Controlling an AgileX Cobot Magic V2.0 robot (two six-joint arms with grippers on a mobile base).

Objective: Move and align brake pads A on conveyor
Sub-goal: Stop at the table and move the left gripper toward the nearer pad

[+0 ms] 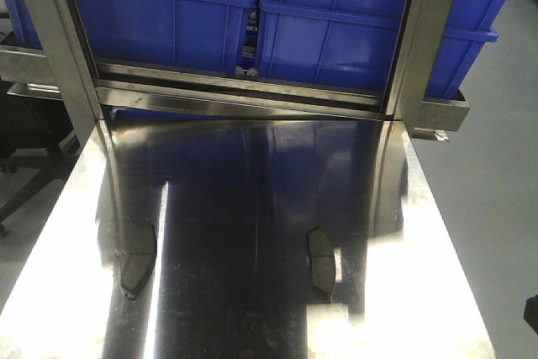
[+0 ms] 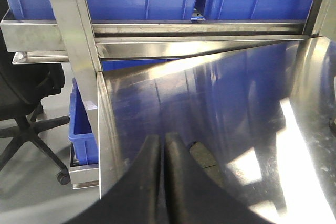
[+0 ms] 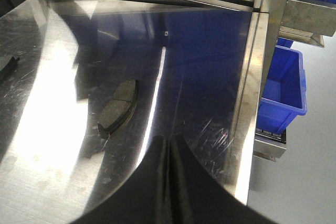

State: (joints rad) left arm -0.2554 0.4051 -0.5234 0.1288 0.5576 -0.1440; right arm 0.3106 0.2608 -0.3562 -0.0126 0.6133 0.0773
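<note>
My left claw (image 2: 163,141) is pinched shut on nothing, and the left brake pad (image 2: 206,157) lies flat on the steel tabletop (image 2: 252,93), half hidden just beside my right finger. My right claw (image 3: 169,142) is likewise closed and empty, with the right brake pad (image 3: 118,107) ahead to its left. The conveyor is out of view. I'd open wide first, then descend square across each pad's narrow width
</note>
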